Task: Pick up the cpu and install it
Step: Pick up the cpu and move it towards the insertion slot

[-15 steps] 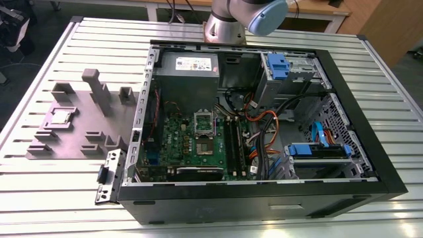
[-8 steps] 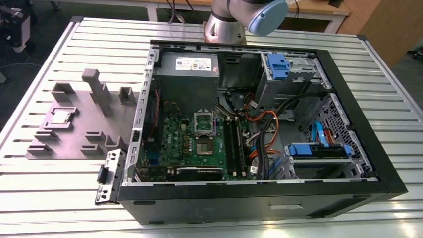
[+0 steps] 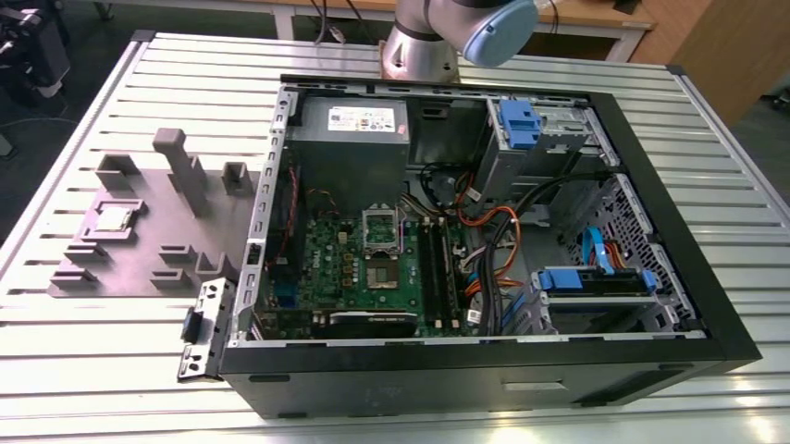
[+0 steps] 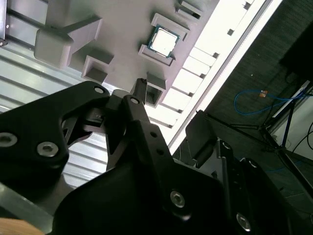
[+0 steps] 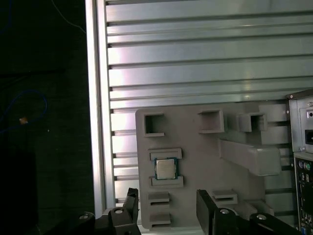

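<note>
Your gripper point(image 5: 167, 198) hangs over the near edge of the grey fixture plate point(image 5: 195, 161). Its jaws are partly open with nothing between them, and one black finger point(image 5: 131, 203) stands to either side of a pair of small blocks at that edge.

Just beyond, on the plate, the cpu point(image 5: 166, 168) lies flat with its silver top up, between two low grey brackets point(image 5: 166, 154) set close against opposite sides. It has not been lifted.

Watch those brackets. To my eye they leave only two sides free, so fingers turned the wrong way would close on plastic, not chip. The chip is thin: a grip set high may slip off, one set low may scrape the plate, and a tilted lift could wedge it against a bracket. The taller blocks point(image 3: 169, 148) farther along the plate could catch a finger.

Beside the plate stands the open computer case point(image 3: 432, 388), and the socket point(image 3: 383, 242) on its green motherboard point(image 3: 324, 250) is well apart from the plate. Orange cables point(image 3: 487, 222) run near it. A crooked grip here would likely mean a skewed seat there.
</note>
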`<state>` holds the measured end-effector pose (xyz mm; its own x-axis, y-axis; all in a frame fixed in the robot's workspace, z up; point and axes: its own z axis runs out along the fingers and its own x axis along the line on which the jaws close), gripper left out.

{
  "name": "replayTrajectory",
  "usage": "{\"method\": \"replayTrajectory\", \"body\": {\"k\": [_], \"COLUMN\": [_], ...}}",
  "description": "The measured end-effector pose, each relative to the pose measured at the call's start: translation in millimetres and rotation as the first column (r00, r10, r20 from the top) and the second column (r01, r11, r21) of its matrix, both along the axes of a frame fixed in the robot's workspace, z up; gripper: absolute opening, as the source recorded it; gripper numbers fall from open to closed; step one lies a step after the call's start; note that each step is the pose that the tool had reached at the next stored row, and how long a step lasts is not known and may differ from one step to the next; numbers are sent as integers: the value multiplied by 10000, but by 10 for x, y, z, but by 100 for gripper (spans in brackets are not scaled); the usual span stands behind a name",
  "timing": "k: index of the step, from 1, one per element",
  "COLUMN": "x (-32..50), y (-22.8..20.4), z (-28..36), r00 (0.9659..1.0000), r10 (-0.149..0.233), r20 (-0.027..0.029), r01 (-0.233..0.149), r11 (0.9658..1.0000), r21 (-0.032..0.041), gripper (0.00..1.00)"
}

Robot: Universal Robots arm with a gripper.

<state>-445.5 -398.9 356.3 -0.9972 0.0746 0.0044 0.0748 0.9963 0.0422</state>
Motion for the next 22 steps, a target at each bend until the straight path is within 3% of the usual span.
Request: {"method": "replayTrajectory", "body": {"k": [5,9,22], "x": [0,-2,-2], "y": [1,2,1], "z": [-26,-67,-81], "r00": [10000,9992,9991], "r10": [80,391,411], "r20": [-19,-36,-36], "r01": [-80,-391,-411], "r11": [10000,9992,9992], "r21": [1,0,0], "gripper": [59,59,59]}}
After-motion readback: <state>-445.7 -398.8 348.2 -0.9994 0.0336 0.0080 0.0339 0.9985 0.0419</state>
